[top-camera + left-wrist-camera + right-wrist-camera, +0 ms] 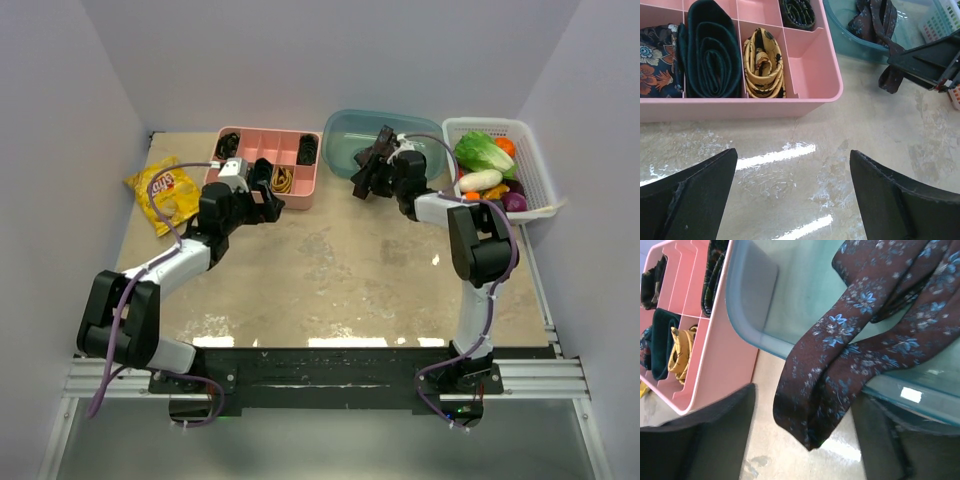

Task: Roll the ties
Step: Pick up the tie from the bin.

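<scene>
A dark maroon tie with small blue flowers [840, 370] lies in the teal bin [747, 315], and its pointed end hangs over the bin's near rim above the table. My right gripper [802, 440] is open, with one finger on each side of the hanging end and not closed on it. From above, the right gripper [372, 172] sits at the bin's left front edge by the tie [378, 152]. My left gripper [792, 195] is open and empty over bare table, just in front of the pink tray [815, 95]. The tie [888, 75] also shows in the left wrist view.
The pink tray [305, 190] holds rolled ties: a dark green one [710, 50], a yellow one [762, 62], a floral one [657, 60] and a dark coil [797, 12]. A yellow chips bag [165, 195] lies at the left. A white basket of vegetables [535, 165] stands at the right.
</scene>
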Controlling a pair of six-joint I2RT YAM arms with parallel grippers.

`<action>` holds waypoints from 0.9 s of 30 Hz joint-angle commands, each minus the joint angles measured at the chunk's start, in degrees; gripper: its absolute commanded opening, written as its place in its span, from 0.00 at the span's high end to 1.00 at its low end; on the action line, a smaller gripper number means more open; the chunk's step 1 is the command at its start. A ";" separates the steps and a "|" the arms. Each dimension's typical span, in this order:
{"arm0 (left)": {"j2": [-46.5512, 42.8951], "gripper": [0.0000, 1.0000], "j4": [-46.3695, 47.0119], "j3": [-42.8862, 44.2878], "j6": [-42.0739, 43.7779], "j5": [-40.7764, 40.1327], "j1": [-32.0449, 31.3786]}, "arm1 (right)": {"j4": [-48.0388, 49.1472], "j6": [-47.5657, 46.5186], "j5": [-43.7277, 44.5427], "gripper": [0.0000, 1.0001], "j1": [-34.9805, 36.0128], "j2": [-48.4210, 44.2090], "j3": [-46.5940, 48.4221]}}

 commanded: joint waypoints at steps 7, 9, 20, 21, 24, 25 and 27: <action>0.10 0.00 5.13 1.67 1.53 4.51 0.35 | 5.88 4.16 -2.15 0.67 0.44 -0.71 0.50; -0.96 0.00 6.98 0.70 1.62 6.79 0.43 | 7.02 4.68 -2.68 0.79 0.44 -0.98 0.06; 4.66 0.00 15.16 3.86 -4.88 16.73 -0.79 | 16.51 19.17 -6.46 0.93 1.40 -5.46 -5.47; 5.79 0.00 16.82 4.38 -6.28 17.52 -1.14 | 16.95 20.15 -6.46 0.95 1.75 -6.33 -5.91; 8.95 0.00 22.87 4.83 -11.01 21.02 -1.94 | 17.40 24.01 -6.37 0.99 2.54 -7.91 -7.06; 9.84 0.00 24.38 4.91 -12.17 21.82 -2.37 | 17.40 24.72 -6.55 0.99 2.63 -8.10 -7.15; 12.73 0.00 27.28 6.48 -14.89 23.84 -3.17 | 17.22 26.04 -7.25 0.99 3.33 -8.97 -7.15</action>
